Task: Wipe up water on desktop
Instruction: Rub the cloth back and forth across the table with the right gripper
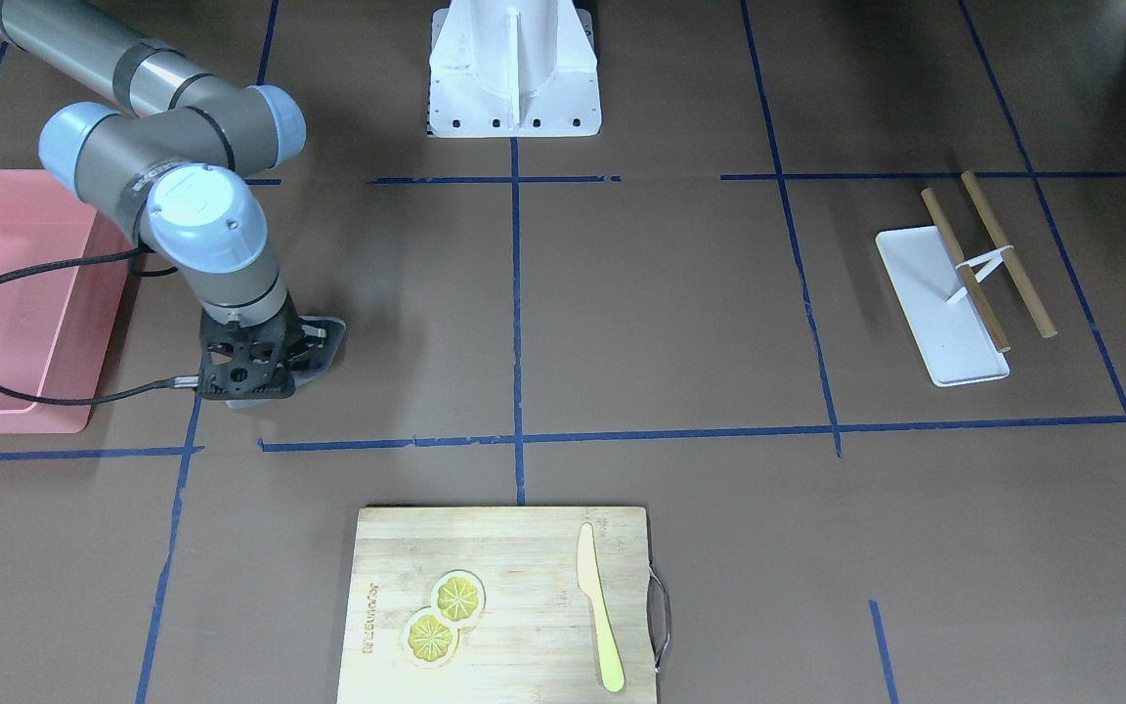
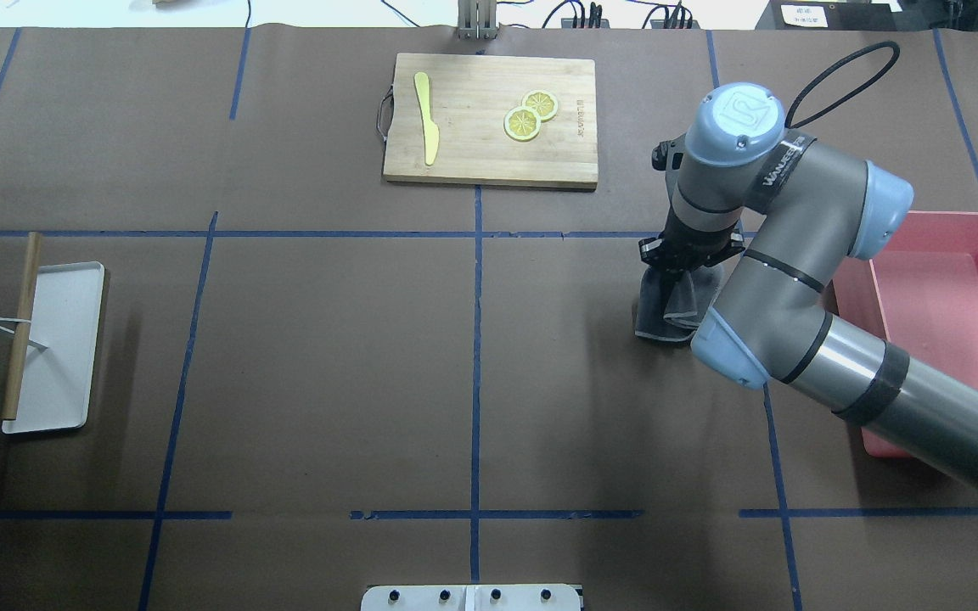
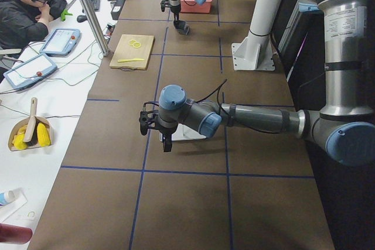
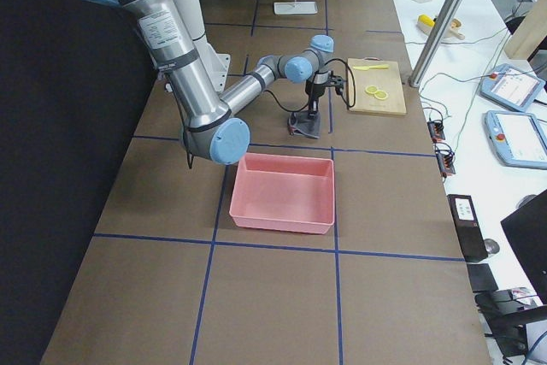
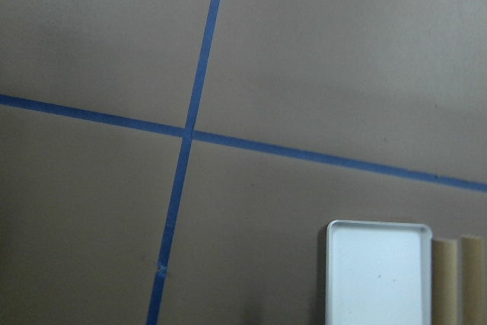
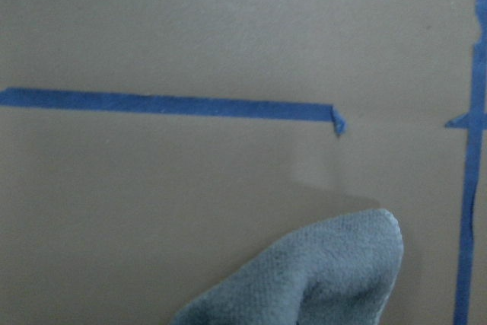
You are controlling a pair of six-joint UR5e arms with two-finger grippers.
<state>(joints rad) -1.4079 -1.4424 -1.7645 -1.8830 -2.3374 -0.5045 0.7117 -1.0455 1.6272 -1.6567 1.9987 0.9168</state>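
The desktop (image 2: 328, 365) is a dark-brown surface crossed by blue tape lines; I can make out no water on it. My right gripper (image 2: 682, 270) points down and is shut on a grey cloth (image 2: 667, 310), whose lower end rests on the desktop just left of the pink bin. The cloth also shows in the front view (image 1: 317, 342) and in the right wrist view (image 6: 319, 279). My left gripper (image 3: 157, 136) shows only in the exterior left view, well above the desktop beside the white tray. I cannot tell whether it is open or shut.
A pink bin (image 2: 939, 314) stands right of the cloth. A bamboo cutting board (image 2: 489, 119) with two lemon slices and a yellow knife lies at the far edge. A white tray (image 2: 56, 348) with two wooden sticks lies far left. An operator sits in the exterior left view.
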